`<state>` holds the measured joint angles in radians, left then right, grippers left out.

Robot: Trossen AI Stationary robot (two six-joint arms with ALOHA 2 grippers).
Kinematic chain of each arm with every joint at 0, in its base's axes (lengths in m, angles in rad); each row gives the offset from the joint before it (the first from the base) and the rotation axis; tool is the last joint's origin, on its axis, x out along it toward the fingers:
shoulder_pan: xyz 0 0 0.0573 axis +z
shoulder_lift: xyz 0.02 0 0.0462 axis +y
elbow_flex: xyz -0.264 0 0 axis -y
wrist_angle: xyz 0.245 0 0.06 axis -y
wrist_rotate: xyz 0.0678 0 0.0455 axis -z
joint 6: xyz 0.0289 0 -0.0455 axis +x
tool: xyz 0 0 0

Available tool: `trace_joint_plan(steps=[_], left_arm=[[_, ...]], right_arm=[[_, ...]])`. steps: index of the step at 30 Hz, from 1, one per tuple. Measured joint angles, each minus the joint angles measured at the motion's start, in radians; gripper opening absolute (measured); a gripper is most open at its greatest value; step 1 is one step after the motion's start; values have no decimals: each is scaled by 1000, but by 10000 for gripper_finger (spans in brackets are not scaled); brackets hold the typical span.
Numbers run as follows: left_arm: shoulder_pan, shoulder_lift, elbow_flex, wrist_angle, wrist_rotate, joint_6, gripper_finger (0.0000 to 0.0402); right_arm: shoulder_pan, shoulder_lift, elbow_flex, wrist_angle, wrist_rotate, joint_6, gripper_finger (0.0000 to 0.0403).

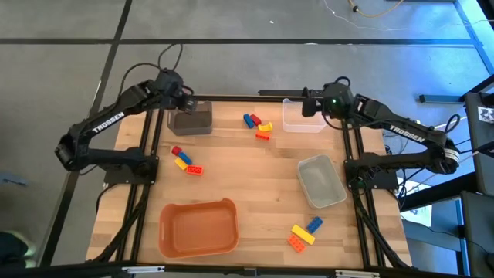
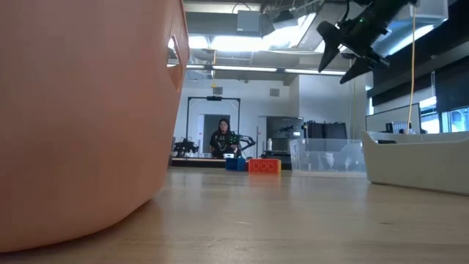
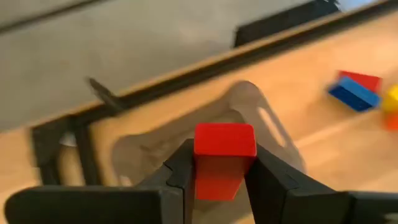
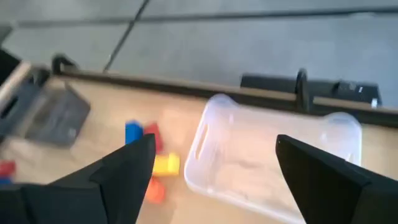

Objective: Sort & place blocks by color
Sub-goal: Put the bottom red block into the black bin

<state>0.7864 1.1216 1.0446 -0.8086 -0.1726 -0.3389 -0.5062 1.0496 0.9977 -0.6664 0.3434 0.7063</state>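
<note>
My left gripper (image 1: 184,100) is at the far left, over the dark bin (image 1: 191,118), and is shut on a red block (image 3: 224,155). My right gripper (image 1: 310,105) hangs open above the clear bin (image 4: 273,155) at the far right, with nothing between its fingers. It also shows high up in the low view (image 2: 341,62). Loose blocks lie flat on the table in three groups. One is far centre (image 1: 257,126), one is at the left (image 1: 185,161), and one is near right (image 1: 305,234). My left gripper pinches the red block by two opposite sides (image 3: 198,167) between its two fingers (image 3: 267,180). The fingers slant downward toward the table's far edge. The block's far end (image 3: 225,138) sticks out past the fingertips. The block is lifted clear, above the dark bin (image 3: 249,112).
An orange bin (image 1: 197,228) stands near the front left, and it fills the left of the low view (image 2: 80,110). A pale grey bin (image 1: 321,181) sits right of centre. A person (image 2: 221,139) sits in the room far beyond the table.
</note>
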Motion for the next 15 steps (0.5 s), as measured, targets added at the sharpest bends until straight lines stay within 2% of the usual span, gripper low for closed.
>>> trace_joint_plan(steps=[2,8,15], left_arm=[[-1,47,0,-36,26,14,94],[4,234,-2,-46,10,106,94],[49,363,-2,-29,37,133,94]], right_arm=[[0,4,0,-20,-23,0,332],[0,33,0,-32,-30,57,332],[0,69,0,-35,-65,78,332]])
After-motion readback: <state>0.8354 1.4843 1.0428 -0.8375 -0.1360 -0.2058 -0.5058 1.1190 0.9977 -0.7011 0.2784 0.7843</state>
